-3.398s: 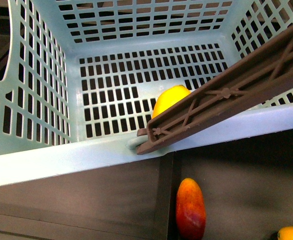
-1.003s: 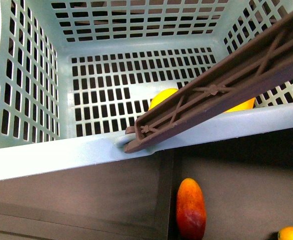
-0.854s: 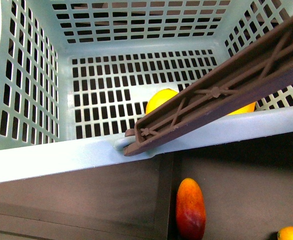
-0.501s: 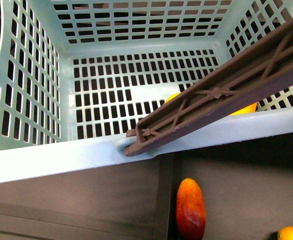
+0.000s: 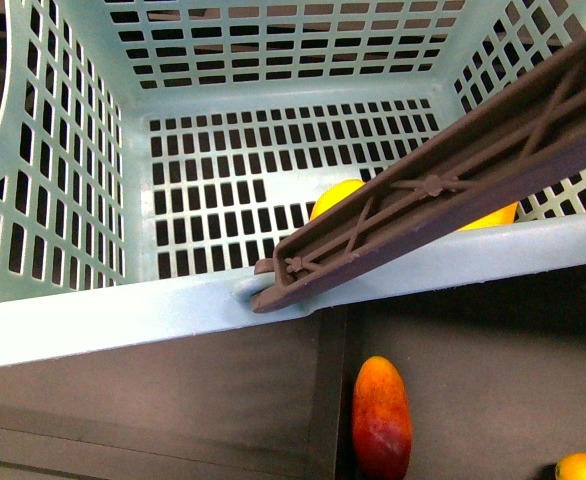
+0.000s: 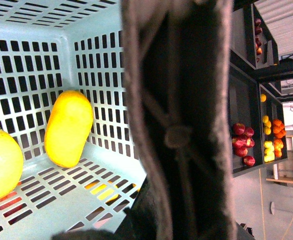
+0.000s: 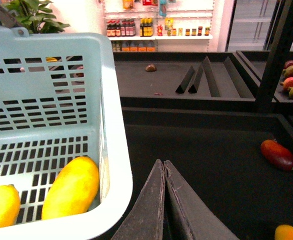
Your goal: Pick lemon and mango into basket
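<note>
A: Inside the basket (image 7: 111,150), lemon (image 6: 1,165) and mango (image 6: 69,127) lie side by side on its floor.

B: My right end effector (image 7: 164,167) is closed, empty, outside the rim; left I can't tell, handle (image 6: 179,120) blocks it.

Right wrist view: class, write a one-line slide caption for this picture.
Shut right claw beside the turquoise basket holding two yellow fruits, red mango out on the dark shelf.

Yellow fruit (image 5: 338,195) inside turquoise basket (image 5: 123,315)
</note>
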{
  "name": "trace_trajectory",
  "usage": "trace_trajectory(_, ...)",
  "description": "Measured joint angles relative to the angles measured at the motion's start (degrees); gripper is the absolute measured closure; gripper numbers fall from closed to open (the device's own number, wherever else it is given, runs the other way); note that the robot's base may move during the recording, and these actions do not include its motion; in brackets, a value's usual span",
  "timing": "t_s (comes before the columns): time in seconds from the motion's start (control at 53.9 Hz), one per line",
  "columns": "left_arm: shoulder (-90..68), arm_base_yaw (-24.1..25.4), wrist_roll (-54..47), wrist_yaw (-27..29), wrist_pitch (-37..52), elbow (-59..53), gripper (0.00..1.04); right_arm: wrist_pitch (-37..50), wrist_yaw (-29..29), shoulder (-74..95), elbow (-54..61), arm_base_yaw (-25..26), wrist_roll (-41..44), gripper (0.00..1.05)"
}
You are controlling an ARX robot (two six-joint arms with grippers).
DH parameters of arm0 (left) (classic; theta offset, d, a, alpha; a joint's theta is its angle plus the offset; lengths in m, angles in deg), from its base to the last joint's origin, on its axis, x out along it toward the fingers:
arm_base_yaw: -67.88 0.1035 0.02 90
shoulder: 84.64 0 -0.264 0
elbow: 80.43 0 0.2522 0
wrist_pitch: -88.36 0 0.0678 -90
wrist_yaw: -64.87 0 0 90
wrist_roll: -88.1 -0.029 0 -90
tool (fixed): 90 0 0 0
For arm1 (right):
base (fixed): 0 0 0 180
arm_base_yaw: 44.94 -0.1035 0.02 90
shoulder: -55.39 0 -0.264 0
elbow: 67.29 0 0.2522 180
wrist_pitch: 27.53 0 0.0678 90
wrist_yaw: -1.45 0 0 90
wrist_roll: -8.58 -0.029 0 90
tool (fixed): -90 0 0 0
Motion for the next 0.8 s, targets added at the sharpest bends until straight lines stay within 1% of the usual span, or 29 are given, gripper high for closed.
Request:
trace_trajectory(0.371, 0.0, 0.0, 0.0, 0.0, 0.0, 0.0, 1.0, -6.1, 0.0, -6.1, 0.0, 0.0, 0.0, 1.03)
trace_trajectory(0.427, 0.0, 0.0, 0.0, 0.0, 0.0, 0.0, 1.0, -10.5, 0.0, -9.3, 0.0, 0.0, 0.0, 1.03)
trace_trajectory(0.464, 0.0, 0.0, 0.0, 0.0, 0.0, 0.0, 1.0, -15.1, 0.1, -13.2, 0.0, 0.0, 0.0, 1.03)
trace_trajectory(0.538, 0.0, 0.0, 0.0, 0.0, 0.0, 0.0, 1.0, -16.0, 0.0, -15.5, 0.0, 0.0, 0.0, 1.03)
trace_trajectory(0.761, 0.0, 0.0, 0.1, -0.1, 0.0, 0.0, 1.0, -16.2, 0.0, -15.8, 0.0, 0.0, 0.0, 1.03)
trace_trajectory(0.78, 0.0, 0.0, 0.1, -0.2, 0.0, 0.0, 1.0, -16.2, 0.0, -15.8, 0.0, 0.0, 0.0, 1.02)
trace_trajectory(0.798, 0.0, 0.0, 0.1, -0.2, 0.0, 0.0, 1.0, -16.2, 0.0, -15.8, 0.0, 0.0, 0.1, 0.98)
